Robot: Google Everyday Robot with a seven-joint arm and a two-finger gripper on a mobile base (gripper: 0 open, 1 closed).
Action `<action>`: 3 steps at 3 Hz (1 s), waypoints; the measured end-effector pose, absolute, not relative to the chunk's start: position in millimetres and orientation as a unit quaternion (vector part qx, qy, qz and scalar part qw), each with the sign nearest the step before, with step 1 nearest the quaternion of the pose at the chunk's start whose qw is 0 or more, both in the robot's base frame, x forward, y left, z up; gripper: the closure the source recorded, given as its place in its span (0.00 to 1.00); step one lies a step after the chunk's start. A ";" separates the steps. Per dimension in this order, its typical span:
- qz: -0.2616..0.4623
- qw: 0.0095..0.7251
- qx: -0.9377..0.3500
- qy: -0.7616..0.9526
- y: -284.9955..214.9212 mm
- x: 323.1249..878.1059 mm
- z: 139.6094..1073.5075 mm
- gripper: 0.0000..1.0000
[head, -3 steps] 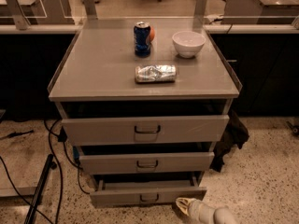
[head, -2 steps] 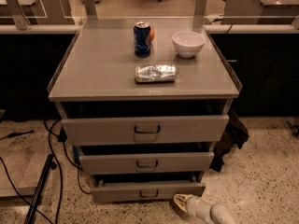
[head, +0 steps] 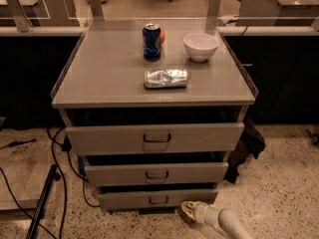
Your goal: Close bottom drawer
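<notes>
The grey cabinet has three drawers, all pulled out a little. The bottom drawer (head: 157, 200) is the narrowest front, with a small dark loop handle (head: 158, 200). It sticks out slightly less than the middle drawer (head: 156, 174) above it. My gripper (head: 188, 211), pale and on a white arm coming from the lower right, sits low against the right part of the bottom drawer's front, just below its lower edge.
The top drawer (head: 155, 138) is the widest front. On the cabinet top (head: 99, 78) stand a blue can (head: 151, 42), a white bowl (head: 201, 46) and a silver can lying on its side. Cables (head: 55, 153) and a dark pole (head: 42, 203) lie on the floor at left. A dark bag (head: 246, 146) hangs at right.
The bottom drawer has slid inward, toward the cabinet. My gripper has moved inward and slightly left, following the drawer front.
</notes>
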State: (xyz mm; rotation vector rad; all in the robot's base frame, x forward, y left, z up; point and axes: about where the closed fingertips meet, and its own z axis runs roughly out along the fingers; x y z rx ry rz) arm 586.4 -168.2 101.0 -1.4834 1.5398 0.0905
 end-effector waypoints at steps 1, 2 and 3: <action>0.039 0.472 -0.614 0.631 -162.9 598.1 97.4 1.00; 0.052 0.447 -0.623 0.639 -161.8 603.0 94.0 1.00; 0.097 0.405 -0.623 0.663 -169.6 586.2 92.3 1.00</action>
